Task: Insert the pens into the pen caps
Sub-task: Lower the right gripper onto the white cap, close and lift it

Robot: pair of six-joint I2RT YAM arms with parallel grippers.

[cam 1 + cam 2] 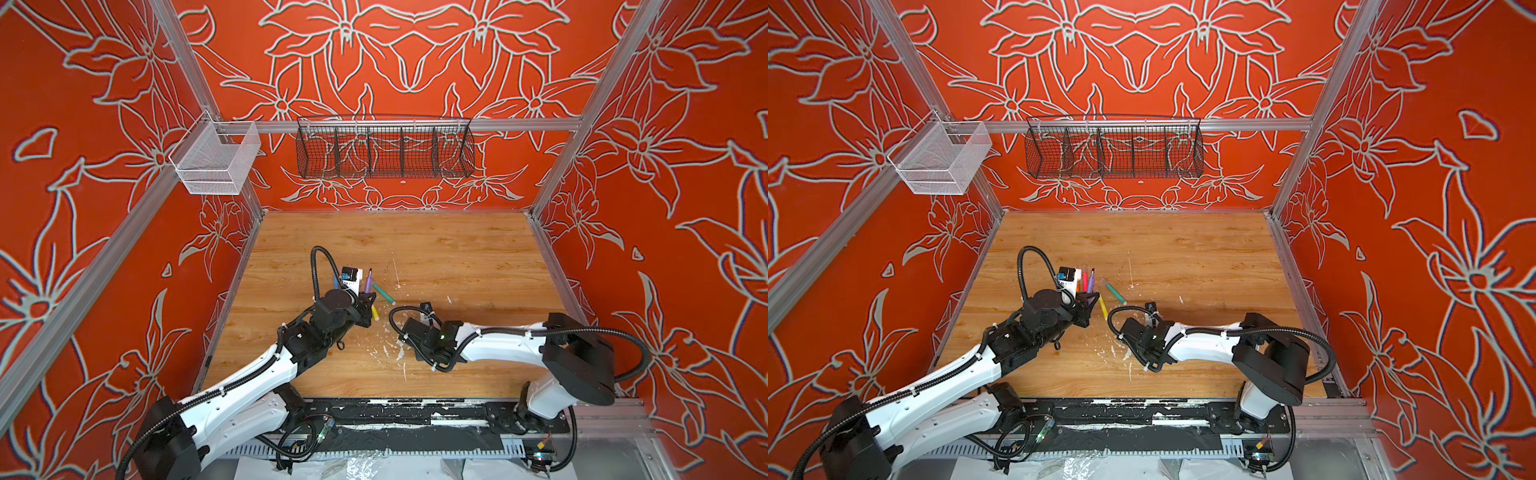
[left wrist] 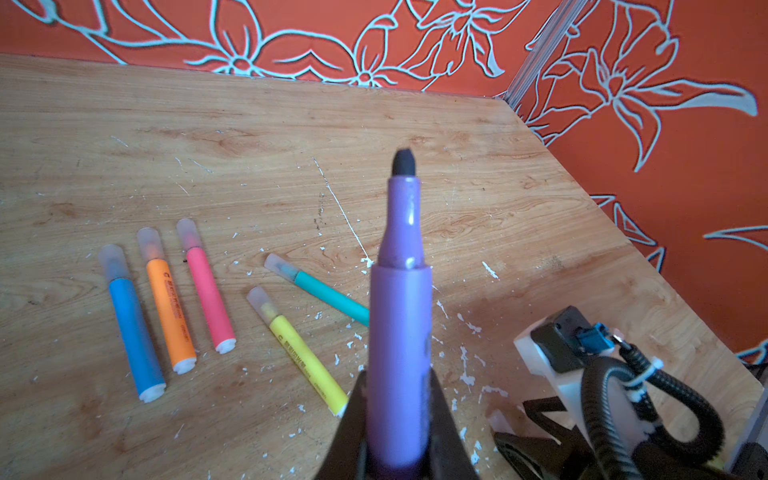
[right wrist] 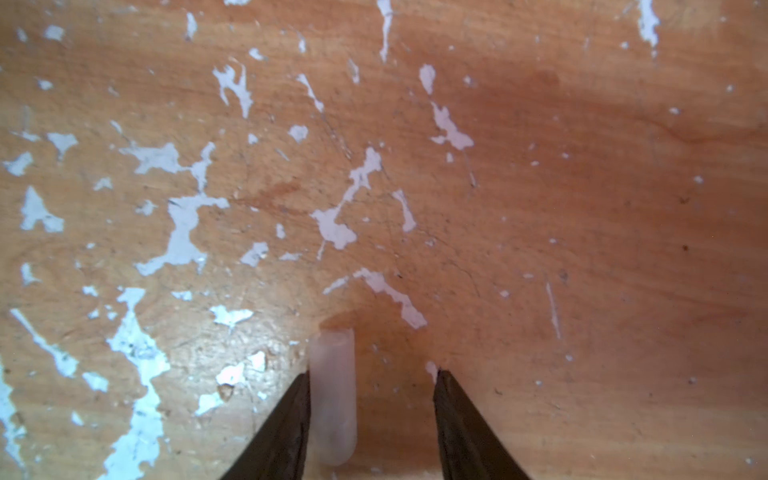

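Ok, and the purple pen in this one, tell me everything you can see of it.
The purple pen is a glossy lilac plastic marker: a wide barrel stepping down to a narrower neck, ending in a dark, rounded tip with no cap. The left end effector is shut on its lower barrel, clamping it from both sides and hiding its rear end. In both top views it rises clear of the wooden table, tip uppermost, touching nothing else.

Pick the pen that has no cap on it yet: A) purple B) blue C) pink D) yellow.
A: the purple pen, clamped in the left pincer, shows a bare dark tip, while the blue pen, yellow pen and pink pen lie capped on the wood.
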